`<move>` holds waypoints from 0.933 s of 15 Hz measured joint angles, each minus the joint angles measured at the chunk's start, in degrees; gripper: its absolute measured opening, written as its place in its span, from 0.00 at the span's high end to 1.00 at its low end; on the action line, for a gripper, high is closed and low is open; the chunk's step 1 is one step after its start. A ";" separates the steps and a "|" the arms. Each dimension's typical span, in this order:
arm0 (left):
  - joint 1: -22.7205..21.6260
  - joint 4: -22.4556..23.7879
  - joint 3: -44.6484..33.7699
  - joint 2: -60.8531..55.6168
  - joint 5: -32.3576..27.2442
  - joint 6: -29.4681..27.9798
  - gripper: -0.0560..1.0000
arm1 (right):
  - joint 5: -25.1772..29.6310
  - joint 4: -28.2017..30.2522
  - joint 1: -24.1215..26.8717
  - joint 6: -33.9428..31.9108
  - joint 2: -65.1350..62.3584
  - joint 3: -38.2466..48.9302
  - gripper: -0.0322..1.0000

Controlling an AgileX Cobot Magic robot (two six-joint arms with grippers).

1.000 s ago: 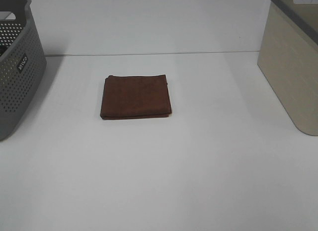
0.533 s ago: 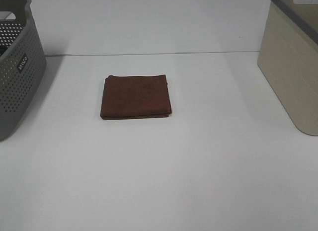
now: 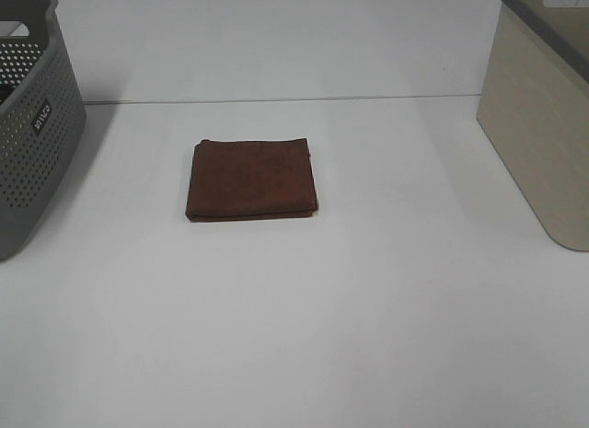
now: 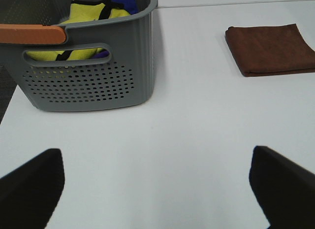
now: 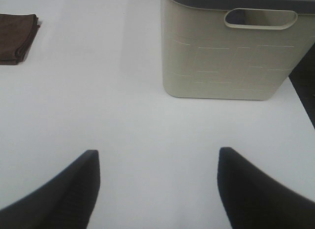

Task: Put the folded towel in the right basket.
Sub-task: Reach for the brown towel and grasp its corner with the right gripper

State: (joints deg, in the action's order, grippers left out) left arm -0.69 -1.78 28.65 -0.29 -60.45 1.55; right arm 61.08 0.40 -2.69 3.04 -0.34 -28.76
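Note:
The folded brown towel (image 3: 251, 179) lies flat on the white table, a little left of centre; it also shows in the left wrist view (image 4: 271, 49) and at the edge of the right wrist view (image 5: 17, 38). The beige right basket (image 3: 541, 115) stands at the right edge and shows in the right wrist view (image 5: 229, 49). My left gripper (image 4: 157, 189) is open and empty, well short of the towel. My right gripper (image 5: 157, 187) is open and empty in front of the beige basket. Neither arm shows in the exterior high view.
A grey perforated basket (image 3: 32, 124) stands at the left edge; in the left wrist view it (image 4: 83, 76) holds yellow and blue cloth. The white table (image 3: 368, 308) has a seam line at the back.

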 joint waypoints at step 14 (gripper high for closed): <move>0.00 0.00 0.00 0.00 0.00 0.00 0.03 | 0.00 0.00 0.00 0.00 0.00 0.00 0.34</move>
State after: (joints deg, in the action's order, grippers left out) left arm -0.69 -1.78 28.65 -0.29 -60.45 1.55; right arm 61.08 0.40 -2.69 3.04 -0.34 -28.76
